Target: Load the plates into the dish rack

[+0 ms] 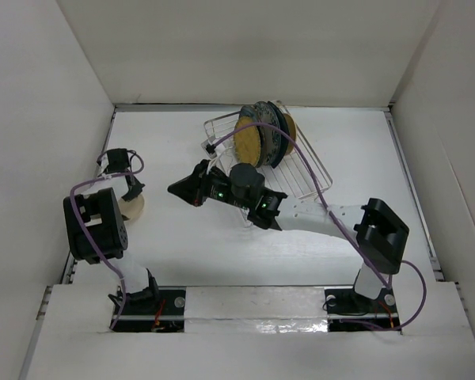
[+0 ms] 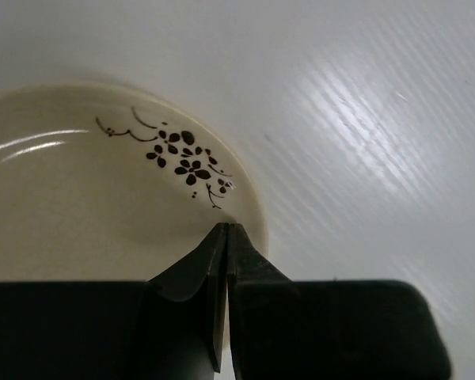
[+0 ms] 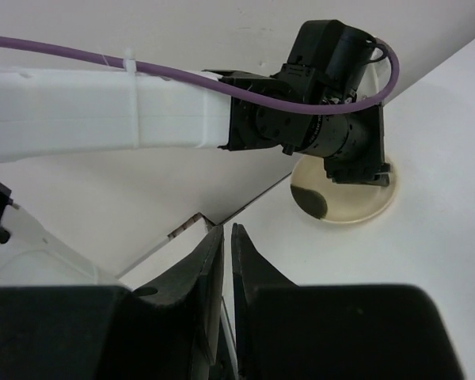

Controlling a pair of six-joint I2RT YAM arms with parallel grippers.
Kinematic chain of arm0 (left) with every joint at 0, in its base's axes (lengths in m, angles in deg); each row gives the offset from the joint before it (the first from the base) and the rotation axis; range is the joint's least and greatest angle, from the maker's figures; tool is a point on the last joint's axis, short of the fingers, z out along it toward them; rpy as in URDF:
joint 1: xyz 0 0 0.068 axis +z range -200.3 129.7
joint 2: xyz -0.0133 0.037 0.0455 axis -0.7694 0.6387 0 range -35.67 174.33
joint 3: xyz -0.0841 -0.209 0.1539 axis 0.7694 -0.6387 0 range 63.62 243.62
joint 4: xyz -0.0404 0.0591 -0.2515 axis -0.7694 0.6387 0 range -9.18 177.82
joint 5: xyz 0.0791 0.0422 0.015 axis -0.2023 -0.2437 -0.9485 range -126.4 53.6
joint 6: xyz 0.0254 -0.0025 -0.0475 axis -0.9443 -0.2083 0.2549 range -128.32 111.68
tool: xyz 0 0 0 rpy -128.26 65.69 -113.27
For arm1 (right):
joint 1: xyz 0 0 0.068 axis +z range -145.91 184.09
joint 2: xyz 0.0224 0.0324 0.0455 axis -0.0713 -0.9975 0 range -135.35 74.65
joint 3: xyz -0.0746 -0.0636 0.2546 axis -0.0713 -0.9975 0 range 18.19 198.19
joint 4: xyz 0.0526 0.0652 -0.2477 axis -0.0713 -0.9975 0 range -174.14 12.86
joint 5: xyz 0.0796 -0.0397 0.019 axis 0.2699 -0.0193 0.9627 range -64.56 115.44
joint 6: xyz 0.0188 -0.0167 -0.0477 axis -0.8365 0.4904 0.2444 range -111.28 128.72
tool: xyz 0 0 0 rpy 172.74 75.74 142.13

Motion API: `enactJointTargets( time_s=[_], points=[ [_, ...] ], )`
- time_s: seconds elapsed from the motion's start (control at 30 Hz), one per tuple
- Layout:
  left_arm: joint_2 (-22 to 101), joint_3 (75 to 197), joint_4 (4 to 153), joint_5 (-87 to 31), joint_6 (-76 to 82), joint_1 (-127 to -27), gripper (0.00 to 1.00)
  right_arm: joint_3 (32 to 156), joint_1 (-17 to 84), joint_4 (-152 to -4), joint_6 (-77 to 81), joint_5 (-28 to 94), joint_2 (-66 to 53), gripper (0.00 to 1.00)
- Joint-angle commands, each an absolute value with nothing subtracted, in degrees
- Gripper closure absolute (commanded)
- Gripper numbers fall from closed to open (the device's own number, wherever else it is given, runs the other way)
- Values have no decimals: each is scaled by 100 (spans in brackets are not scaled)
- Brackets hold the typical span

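Note:
The small cream plate [image 1: 134, 210] with a dark flower sprig lies flat on the table at the left; it also shows in the left wrist view [image 2: 95, 206] and the right wrist view [image 3: 344, 210]. My left gripper [image 2: 226, 229] is shut, its tips just over the plate's near rim, with nothing seen between the jaws. The silver wire dish rack [image 1: 305, 170] stands at the back centre. A yellow-brown woven plate [image 1: 248, 142] and dark teal plates [image 1: 279, 133] stand upright in it. My right gripper [image 1: 179, 190] is shut and empty, left of the rack, pointing toward the left arm.
White walls enclose the table on the left, back and right. The right arm stretches across the middle of the table in front of the rack. The left arm [image 3: 103, 111] with its purple cable fills the upper right wrist view.

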State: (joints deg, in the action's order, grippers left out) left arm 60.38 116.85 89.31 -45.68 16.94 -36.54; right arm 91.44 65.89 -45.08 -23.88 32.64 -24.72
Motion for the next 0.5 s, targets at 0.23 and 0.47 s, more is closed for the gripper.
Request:
enactJointTargets(
  time_s=[0.23,0.47],
  points=[
    [5882,11240,9111,-3319,1893,-4318,100,9351,6149,-4506,-2511,2834,-2932,84],
    [4995,10888,9031,-2806,1928,-4318,100,9351,6043,-4585,-2459,2623,-3117,83]
  ],
)
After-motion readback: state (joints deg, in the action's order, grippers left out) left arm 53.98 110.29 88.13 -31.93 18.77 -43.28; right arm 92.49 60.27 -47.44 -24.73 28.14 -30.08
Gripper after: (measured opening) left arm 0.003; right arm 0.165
